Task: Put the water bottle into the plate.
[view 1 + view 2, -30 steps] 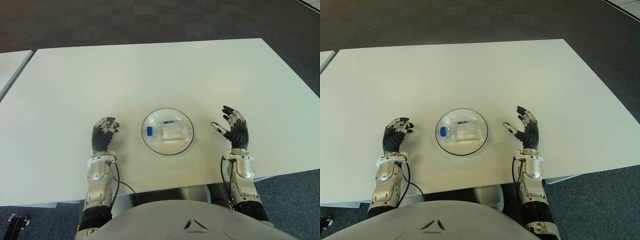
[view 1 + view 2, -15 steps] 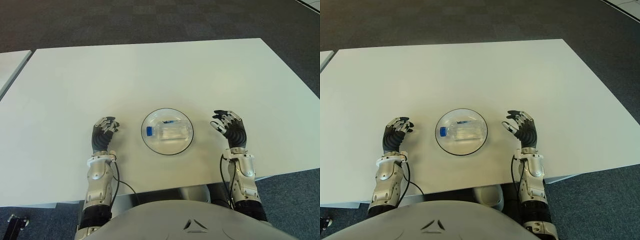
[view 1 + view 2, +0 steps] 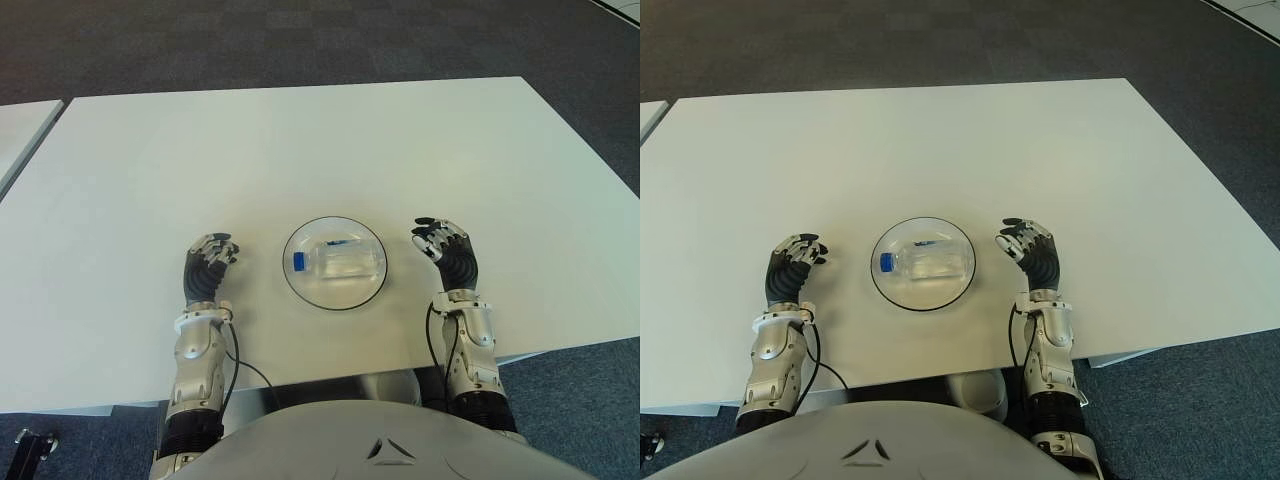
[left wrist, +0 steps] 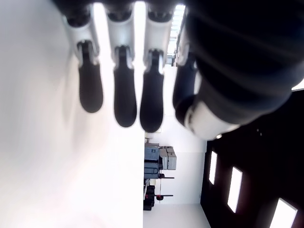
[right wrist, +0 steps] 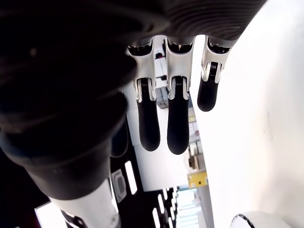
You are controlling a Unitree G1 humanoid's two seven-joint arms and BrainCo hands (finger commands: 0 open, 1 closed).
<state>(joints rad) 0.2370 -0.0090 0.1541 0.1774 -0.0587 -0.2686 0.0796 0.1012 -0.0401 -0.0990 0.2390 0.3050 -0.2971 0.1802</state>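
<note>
Plate (image 3: pixel 372 285) round, clear glass with dark rim, sits on the table (image 3: pixel 300 140) near the front edge, between the two hands. Bottle (image 3: pixel 338 262) lies on its side inside the plate, fully within the rim; clear plastic, blue cap (image 3: pixel 298 262) pointing toward the robot's left. Nothing else in the plate.

Right hand (image 3: pixel 446 256) shows just beside the plate on its right side, not touching it, fingers (image 5: pixel 173 121) loosely curled and pointing forward, holding nothing. Right wrist view shows the fingers bare, a bit of plate rim at the corner. Left hand (image 3: pixel 207 266) shows left of the plate, a little farther from it, fingers (image 4: pixel 124 92) bent loosely with nothing in them. Right hand is clear of the table; cannot tell whether the left hand touches it.

Table is white, plain, rectangular, bare apart from plate and bottle. A second white tabletop (image 3: pixel 22 130) shows at the far left edge, separated by a narrow gap. Floor (image 3: pixel 300 45) is dark grey carpet in a checked tile pattern, beyond and right of the table. Cable (image 3: pixel 245 365) runs from the left forearm down off the front edge. Robot torso (image 3: pixel 370 440) at bottom.
</note>
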